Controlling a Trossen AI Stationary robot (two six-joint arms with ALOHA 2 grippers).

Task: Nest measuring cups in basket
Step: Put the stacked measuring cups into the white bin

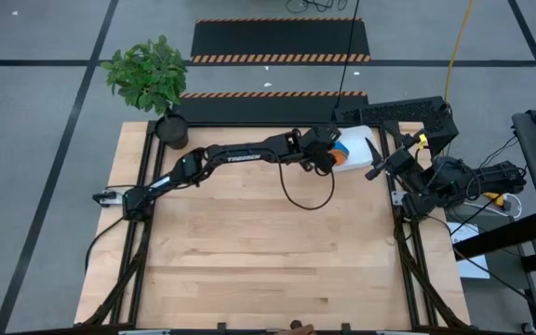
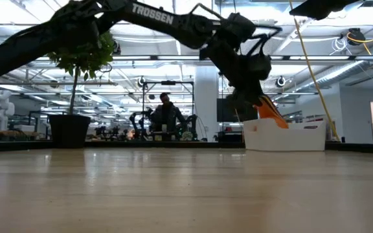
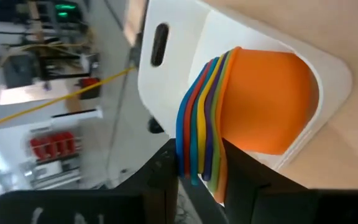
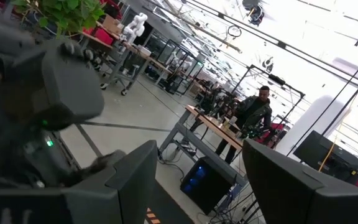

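The measuring cups (image 3: 266,99) sit nested in one stack, the orange cup outermost and their coloured handles fanned side by side. My left gripper (image 3: 204,168) is shut on that stack over the white basket (image 3: 179,68), which stands at the table's far right (image 1: 361,140). In the low view the orange cup (image 2: 272,115) slants down from the gripper (image 2: 251,84) toward the basket's rim (image 2: 290,137). My right gripper (image 4: 197,168) waits open beside the basket's right side (image 1: 377,167), with nothing between its fingers. My left gripper pinches the stacked handles (image 3: 199,163) of the nested cups between its two fingers, near the handles' free ends. The fingers slant down from the table's left. The stack hangs tilted over the basket; whether its lower end rests inside, I cannot tell.
A potted plant (image 1: 170,128) stands at the table's far left corner. A black cable (image 1: 305,191) loops out from my left arm above the tabletop. A person stands at benches far behind the table (image 2: 166,113). The wide wooden tabletop (image 1: 268,261) lies toward the near edge.
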